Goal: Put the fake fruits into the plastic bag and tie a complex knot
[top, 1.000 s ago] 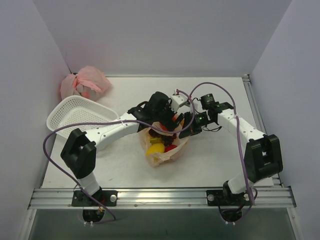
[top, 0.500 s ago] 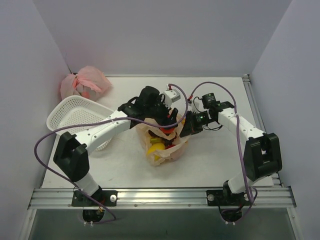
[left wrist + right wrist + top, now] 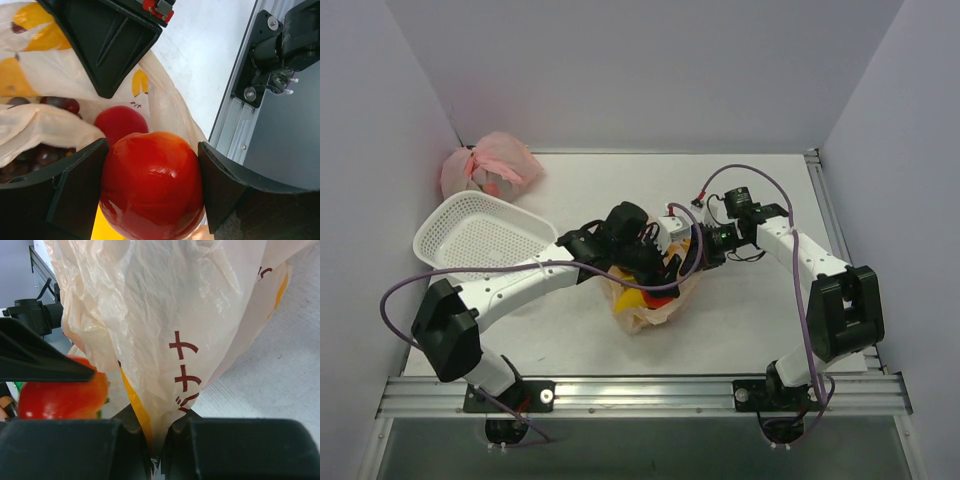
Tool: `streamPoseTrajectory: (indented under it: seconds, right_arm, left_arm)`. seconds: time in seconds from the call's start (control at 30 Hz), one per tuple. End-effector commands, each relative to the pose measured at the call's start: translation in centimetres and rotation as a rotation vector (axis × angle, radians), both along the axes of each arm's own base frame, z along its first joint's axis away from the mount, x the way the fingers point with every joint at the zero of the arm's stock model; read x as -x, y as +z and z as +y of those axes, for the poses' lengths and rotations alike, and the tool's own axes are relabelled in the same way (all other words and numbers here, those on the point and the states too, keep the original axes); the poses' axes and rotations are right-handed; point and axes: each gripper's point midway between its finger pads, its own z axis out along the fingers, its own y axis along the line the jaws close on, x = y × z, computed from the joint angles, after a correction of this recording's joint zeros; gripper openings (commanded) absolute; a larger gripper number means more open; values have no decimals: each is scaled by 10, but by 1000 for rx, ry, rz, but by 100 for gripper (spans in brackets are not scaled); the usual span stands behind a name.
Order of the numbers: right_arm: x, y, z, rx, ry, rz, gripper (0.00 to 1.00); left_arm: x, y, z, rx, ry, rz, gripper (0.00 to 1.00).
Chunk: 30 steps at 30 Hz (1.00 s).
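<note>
The plastic bag [image 3: 645, 305], pale orange with yellow banana prints, stands mid-table with its mouth up. My left gripper [image 3: 151, 150] is shut on a glossy red fruit [image 3: 150, 195], held over the bag's mouth [image 3: 50, 75]. Inside the bag lie another red fruit [image 3: 121, 122], dark purple grapes [image 3: 60, 104] and a yellow piece [image 3: 632, 298]. My right gripper [image 3: 159, 450] is shut on a gathered fold of the bag's rim [image 3: 165, 315], on the bag's right side. The held red fruit [image 3: 60, 400] shows at the left of the right wrist view, under a left finger [image 3: 40, 360].
A white mesh basket [image 3: 480, 235] sits at the left of the table, and a pink tied bag [image 3: 490, 165] lies in the far left corner. Walls close in the left, back and right. A metal rail [image 3: 640, 395] runs along the near edge.
My left jaws narrowed from wide open onto the red fruit. The left arm's elbow swung left and its wrist moved toward the near side of the bag's mouth. The right gripper kept its pinch, shifting slightly left.
</note>
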Motion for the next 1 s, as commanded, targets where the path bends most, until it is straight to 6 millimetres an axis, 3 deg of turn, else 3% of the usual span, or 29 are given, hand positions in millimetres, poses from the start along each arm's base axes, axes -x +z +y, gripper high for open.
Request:
streamPoseTrajectory:
  seconds: [0.0,0.13,0.23,0.37,0.5,0.6,0.7,0.83,0.97]
  right_arm:
    - [8,2,-2,-18,18,0,0]
    - [9,2,-3,-16,15,4,0]
    - [9,4,-3,-21,15,-3,0]
    - [13,3,-5,-24,14,2,0]
    - [15,0,-7,-25,16,10,0]
    - [15,0,-7,-28,18,13,0]
    - [11,2,-6,-29,13,8,0]
    - [4,3,-6,-18,7,-5,0]
    - [-7,6,-5,-21,-2,-14,0]
  left_arm:
    - [-3,3,-19,31,18,34,49]
    - [3,5,-46,50,-24,27,50]
    - [-5,-10,-53,30,3,20,52]
    - [-31,-27,-50,3,93,-81,59]
    - [-67,-10,-45,6,185,-247,61]
    - [-80,-1,-45,-2,173,-325,62]
    - [-70,-7,-47,-20,92,-312,67]
    - [-31,-18,-49,-5,-71,-197,82]
    - [6,-16,-57,27,-203,-131,88]
